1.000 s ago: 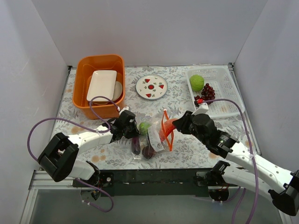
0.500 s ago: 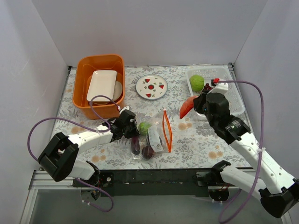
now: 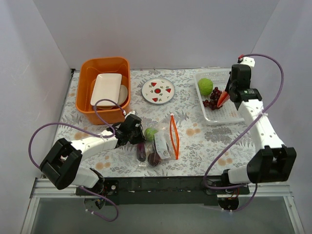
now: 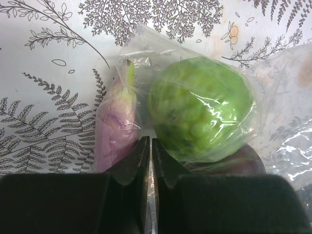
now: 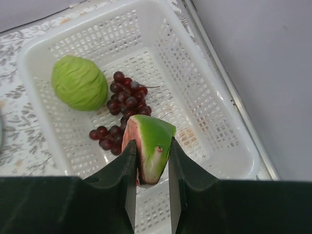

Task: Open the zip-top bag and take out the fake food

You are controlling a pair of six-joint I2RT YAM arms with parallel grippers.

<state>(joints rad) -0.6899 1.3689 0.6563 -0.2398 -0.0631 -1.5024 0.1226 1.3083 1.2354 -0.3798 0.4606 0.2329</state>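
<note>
The zip-top bag [image 3: 163, 142] lies mid-table, its orange zip strip [image 3: 174, 135] standing open on the right. A green ball [image 3: 150, 132], a purple piece [image 3: 141, 152] and a dark red piece [image 3: 155, 158] sit in it; in the left wrist view the green ball [image 4: 200, 109] and purple piece [image 4: 117, 124] show under the plastic. My left gripper [image 3: 137, 134] is shut on the bag's plastic [image 4: 149, 146]. My right gripper [image 3: 225, 96] is shut on a red, green-skinned slice [image 5: 152, 146], held above the white basket [image 5: 204, 102].
The white basket [image 3: 235, 92] at the right rear holds a green ball [image 3: 205, 86] and a grape bunch [image 3: 214, 97]. An orange bin [image 3: 87, 105] with white dishes stands at the left rear. A strawberry-print plate [image 3: 158, 90] lies between them.
My right gripper has carried the slice from the bag's mouth up and right to above the white basket. The left gripper and the bag have stayed put.
</note>
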